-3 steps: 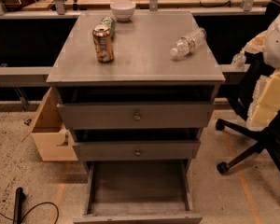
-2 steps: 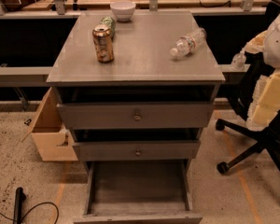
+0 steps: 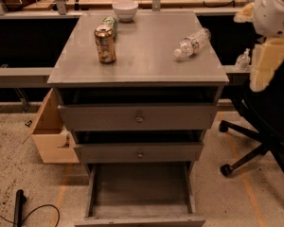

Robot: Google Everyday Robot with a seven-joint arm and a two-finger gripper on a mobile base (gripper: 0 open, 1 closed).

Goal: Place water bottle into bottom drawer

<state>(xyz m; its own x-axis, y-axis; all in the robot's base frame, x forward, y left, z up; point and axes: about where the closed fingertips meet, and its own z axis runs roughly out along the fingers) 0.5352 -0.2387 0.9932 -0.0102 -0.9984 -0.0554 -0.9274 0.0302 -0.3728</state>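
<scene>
The water bottle (image 3: 192, 43) lies on its side on the right part of the grey cabinet's top (image 3: 142, 56), white cap toward the front left. The bottom drawer (image 3: 139, 190) is pulled open and shows a plain grey inside with nothing in it. My gripper (image 3: 266, 63), a cream-coloured part under the white arm (image 3: 274, 8), hangs at the right edge of the view. It is to the right of the cabinet, higher than its top and apart from the bottle.
A gold-brown can (image 3: 105, 44) stands upright on the left of the top, with a green can (image 3: 110, 22) lying behind it and a white bowl (image 3: 125, 10) at the back. The two knobbed drawers are shut. An office chair base (image 3: 255, 160) is at the right, a cardboard box (image 3: 52, 136) at the left.
My arm and gripper have moved at the right edge of the view. The bottle, the cans and the drawers have not moved.
</scene>
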